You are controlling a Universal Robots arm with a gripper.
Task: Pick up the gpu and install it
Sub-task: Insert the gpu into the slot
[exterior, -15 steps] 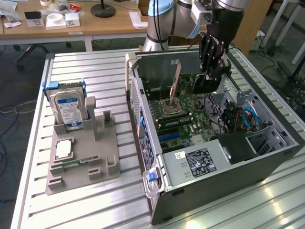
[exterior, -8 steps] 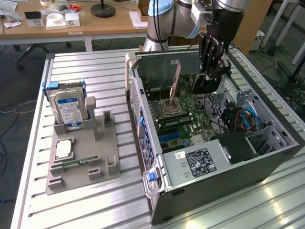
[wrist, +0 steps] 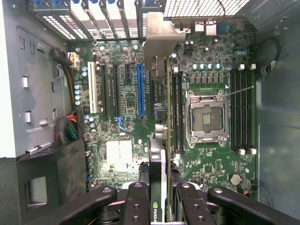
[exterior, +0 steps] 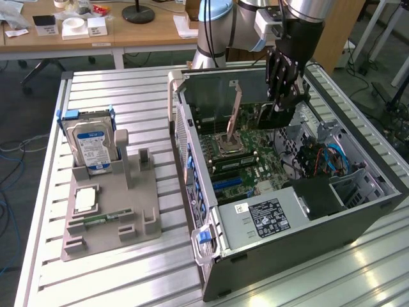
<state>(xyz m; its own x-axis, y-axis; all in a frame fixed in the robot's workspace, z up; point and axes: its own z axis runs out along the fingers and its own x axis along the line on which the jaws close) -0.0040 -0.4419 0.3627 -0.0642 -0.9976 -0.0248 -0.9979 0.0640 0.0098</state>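
The gpu hangs edge-down inside the open computer case, above the motherboard. My gripper is shut on the gpu's top edge. In the wrist view the gpu runs edge-on away from my gripper, and its silver end bracket reaches toward the rear slot openings. It hovers over the board between the long blue slot and the empty processor socket. Whether its lower edge touches a slot is hidden.
A grey parts holder on the slatted table at the exterior view's left carries a hard drive, a processor chip and a memory stick. Inside the case are a silver-grey power supply, a drive cage and loose cables.
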